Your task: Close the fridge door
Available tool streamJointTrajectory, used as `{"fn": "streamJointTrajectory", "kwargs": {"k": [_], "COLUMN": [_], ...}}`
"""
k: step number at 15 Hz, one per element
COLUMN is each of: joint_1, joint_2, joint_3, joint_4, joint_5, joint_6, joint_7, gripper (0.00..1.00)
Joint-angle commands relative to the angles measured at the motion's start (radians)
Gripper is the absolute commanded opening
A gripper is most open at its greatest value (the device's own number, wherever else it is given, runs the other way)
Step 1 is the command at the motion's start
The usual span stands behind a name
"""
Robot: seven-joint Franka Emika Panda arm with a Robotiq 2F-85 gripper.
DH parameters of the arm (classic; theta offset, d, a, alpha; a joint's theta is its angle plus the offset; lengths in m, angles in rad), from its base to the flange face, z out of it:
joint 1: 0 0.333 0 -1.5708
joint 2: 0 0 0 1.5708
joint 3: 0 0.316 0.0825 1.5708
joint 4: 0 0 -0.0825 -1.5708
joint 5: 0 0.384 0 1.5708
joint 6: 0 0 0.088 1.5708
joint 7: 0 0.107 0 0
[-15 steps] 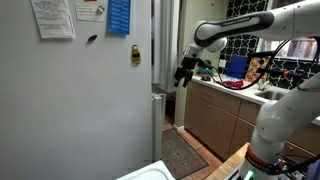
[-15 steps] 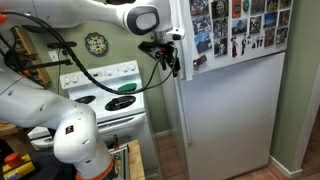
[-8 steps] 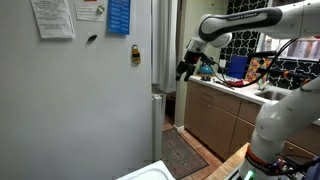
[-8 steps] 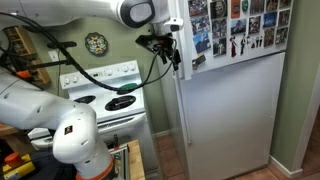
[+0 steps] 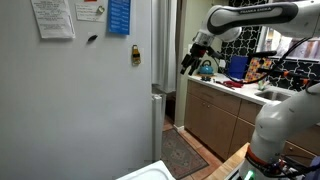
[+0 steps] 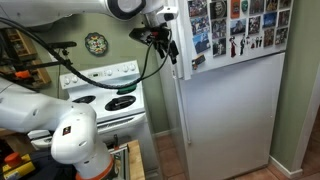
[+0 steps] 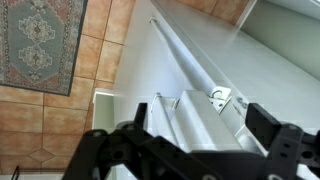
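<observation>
Flat, slow push is the way here

The fridge door (image 5: pixel 157 40) is the thin white strip at 9 o'clock from the fingers (image 5: pixel 185 67). They're spread wide, holding nothing. I'd lay them flat near the door's free edge and push steadily, no jabbing.

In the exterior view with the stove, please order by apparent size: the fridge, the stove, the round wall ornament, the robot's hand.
1. fridge, clearly the largest
2. stove
3. hand
4. round wall ornament
</observation>
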Motion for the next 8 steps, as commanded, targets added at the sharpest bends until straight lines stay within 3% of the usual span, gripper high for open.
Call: {"fn": "streamJointTrajectory", "kwargs": {"k": [1, 3, 8], "joint_1": [-0.006, 0.007, 0.061], "joint_2": [0.004, -0.005, -0.023], "joint_3": [0.004, -0.026, -0.141], "joint_4": [0.003, 0.013, 0.075], "joint_5": [0.003, 0.003, 0.005], "joint_6": [-0.003, 0.002, -0.038], "joint_7": [-0.003, -0.067, -0.379], "gripper": [1.00, 1.00, 1.00]}}
